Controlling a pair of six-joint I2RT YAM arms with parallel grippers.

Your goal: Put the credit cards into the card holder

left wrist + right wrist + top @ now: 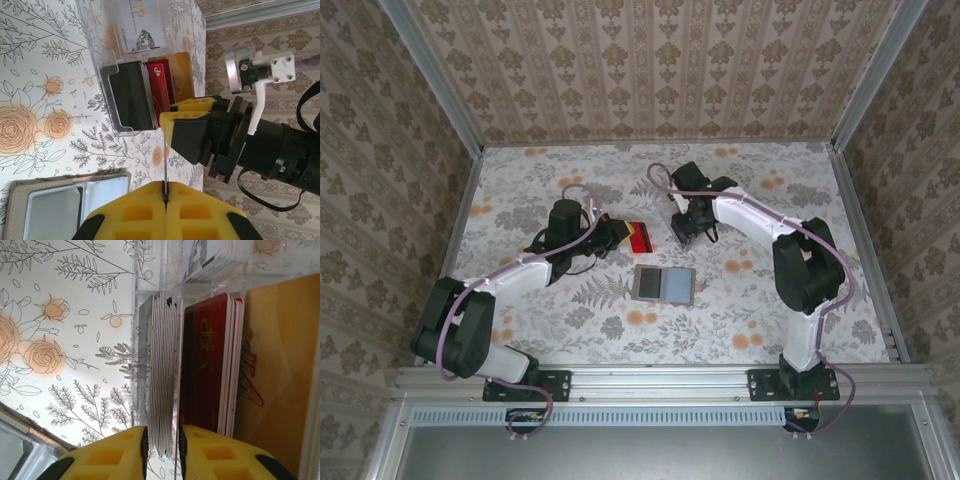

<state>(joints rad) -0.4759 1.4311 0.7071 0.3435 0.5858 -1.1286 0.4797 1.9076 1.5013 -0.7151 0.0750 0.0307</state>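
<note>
First, arm bases: both are sitting at the near edge of the table, which is wearing a floral cover.
Card holder: it is lying open and flat between the two arms, nearer than the grippers and apart from them. From the left wrist its two clear pockets are looking empty.
Left gripper: its yellow fingers are pressing tightly together. A thin line is rising from the seam, and it is the edge of a card. From above, this gripper is holding a red card.
Right gripper: its fingers are standing a little apart, and the edge of the black credit cards is lying in line with the gap. I cannot tell if the pads are touching them.
Clear box: it is resting on the table beyond the holder, and only the right gripper is at it.
Box contents: black credit cards, red credit cards and an orange credit card are standing side by side. Printed cards are filling the farther compartment.
Wallpapered walls: they are closing the table at the back and sides.
</note>
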